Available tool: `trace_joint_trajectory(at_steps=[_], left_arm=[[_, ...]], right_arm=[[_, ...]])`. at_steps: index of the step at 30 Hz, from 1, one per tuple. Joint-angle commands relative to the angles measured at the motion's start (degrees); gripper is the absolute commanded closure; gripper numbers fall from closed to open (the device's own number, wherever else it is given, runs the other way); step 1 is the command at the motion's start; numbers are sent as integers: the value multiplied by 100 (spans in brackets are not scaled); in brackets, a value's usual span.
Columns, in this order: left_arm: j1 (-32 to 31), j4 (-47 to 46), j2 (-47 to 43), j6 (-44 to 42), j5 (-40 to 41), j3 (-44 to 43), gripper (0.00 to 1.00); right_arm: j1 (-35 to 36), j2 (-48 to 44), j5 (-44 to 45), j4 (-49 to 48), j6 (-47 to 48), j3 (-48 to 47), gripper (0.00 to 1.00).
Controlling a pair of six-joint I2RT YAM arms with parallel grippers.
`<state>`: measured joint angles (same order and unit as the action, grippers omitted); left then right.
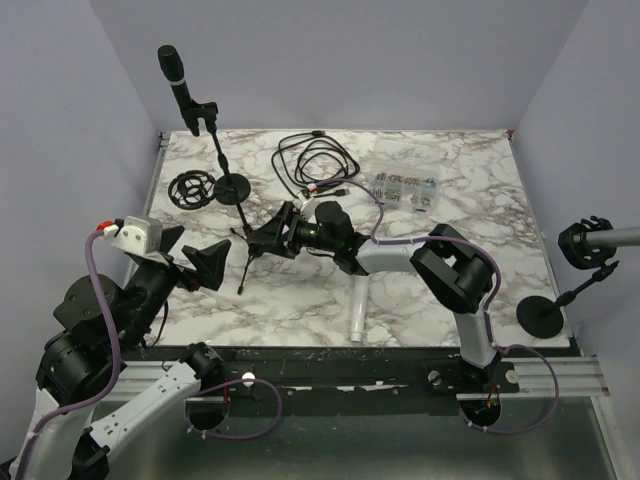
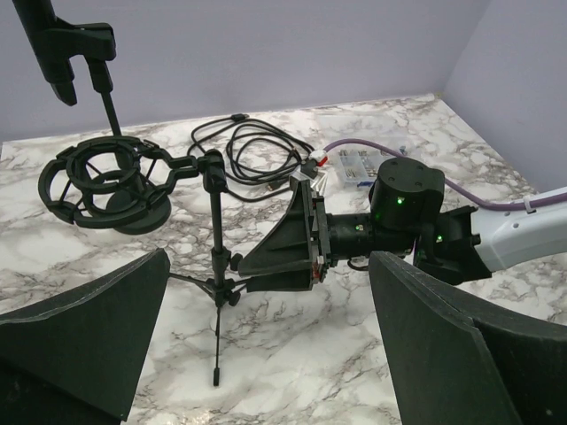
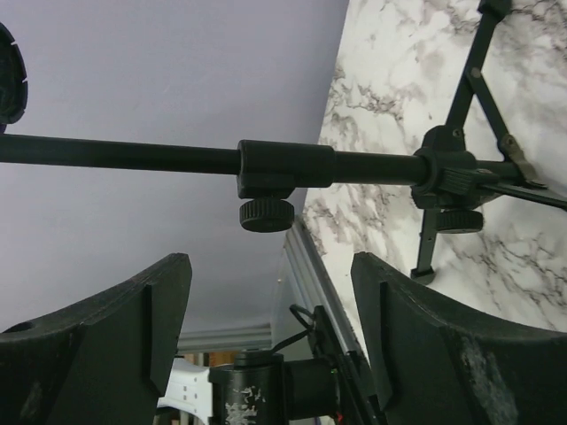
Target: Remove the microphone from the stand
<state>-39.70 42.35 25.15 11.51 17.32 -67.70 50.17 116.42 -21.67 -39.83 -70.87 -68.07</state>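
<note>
The microphone sits up high in a clip on top of the round-foot stand. That stand is at about 11 o'clock on the table. The microphone leans a little, with its head up and to the left.

The right hand is near the middle of the table. Its fingers are apart and it holds nothing. The pole just past its fingertips belongs to the tripod stand. That stand carries an empty shock mount, not the microphone. The left hand waits at about 8 o'clock. It is as wide open as it goes and holds nothing.

I think the job has hardly begun, because no hand is on the microphone yet. To do it well, one hand should go up to the microphone's dark body, just above the clip. It should close around it gently and sit square on it. The thin stand looks easy to tip, so the other hand could hold its rod low down.

Pull the microphone out along the way it points, up toward 11 o'clock. Do not yank it sideways. Go slowly and keep away from the tripod stand and the shock mount, which are close by.
</note>
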Motion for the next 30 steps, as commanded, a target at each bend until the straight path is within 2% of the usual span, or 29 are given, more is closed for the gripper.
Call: trace_joint_trajectory(at_steps=[1,6,11,16,19,30], left_arm=[[30,43,67,115,-184,-69,1],[27,37,52,159,-238,-59,1],[33,71,18,163,-214,-68,1],[29,107,-22,159,-177,-72,1],[32,107,-39,175,-176,-50,2],[26,116,-41,195,-185,-33,1]], right_arm=[[19,214,-272,-922,-693,26,22],[-62,453,-251,-1336,-994,42,32],[-108,633,-259,-1343,-1087,-130,39],[-160,702,-251,-1211,-1028,-269,49],[-174,752,-249,-1135,-943,-366,50],[-171,693,-304,-808,-494,-470,67]])
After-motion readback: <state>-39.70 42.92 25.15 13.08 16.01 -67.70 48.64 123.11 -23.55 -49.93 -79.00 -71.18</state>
